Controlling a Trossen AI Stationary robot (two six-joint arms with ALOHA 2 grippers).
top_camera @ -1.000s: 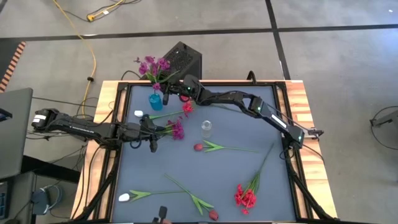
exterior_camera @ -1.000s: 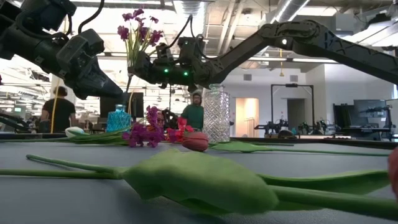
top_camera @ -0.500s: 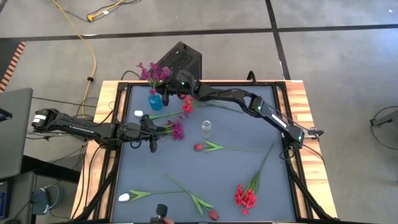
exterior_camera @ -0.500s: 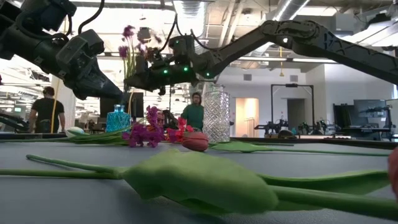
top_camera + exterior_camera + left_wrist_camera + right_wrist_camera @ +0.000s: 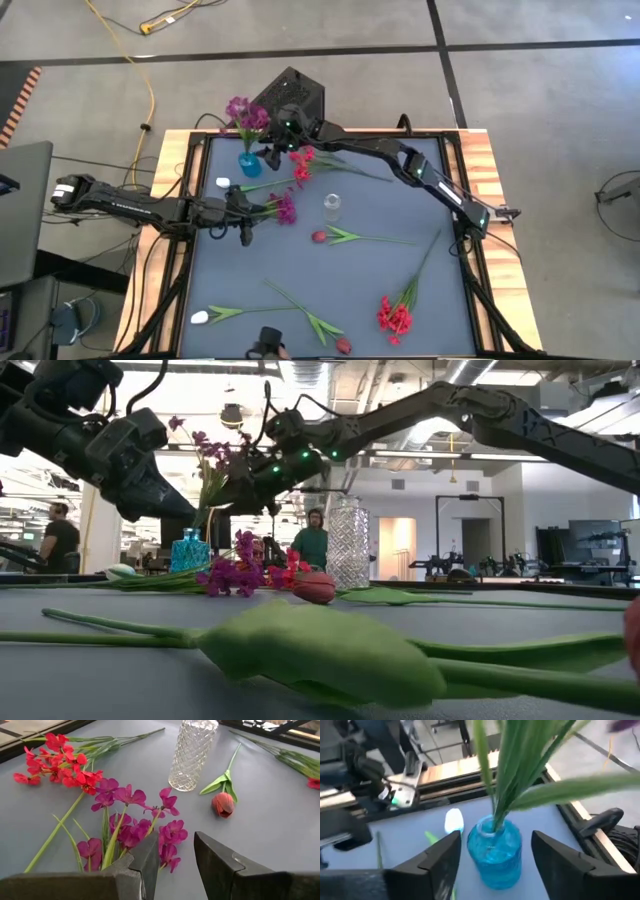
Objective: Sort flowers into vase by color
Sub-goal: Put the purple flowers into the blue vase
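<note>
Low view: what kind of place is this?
Probably an open robotics lab or workshop: exposed ceiling ducts, other rigs on benches behind, people standing around, yellow cable across the concrete floor.

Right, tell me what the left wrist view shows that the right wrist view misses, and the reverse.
Only the left wrist view shows the clear cut-glass vase, the purple flower cluster lying just ahead of the open left gripper, the red flower spray and the single red tulip.

Only the right wrist view shows the blue glass vase with green stems standing in it, between the open fingers of the right gripper, and a white bud.

Both show the grey tabletop.
</note>
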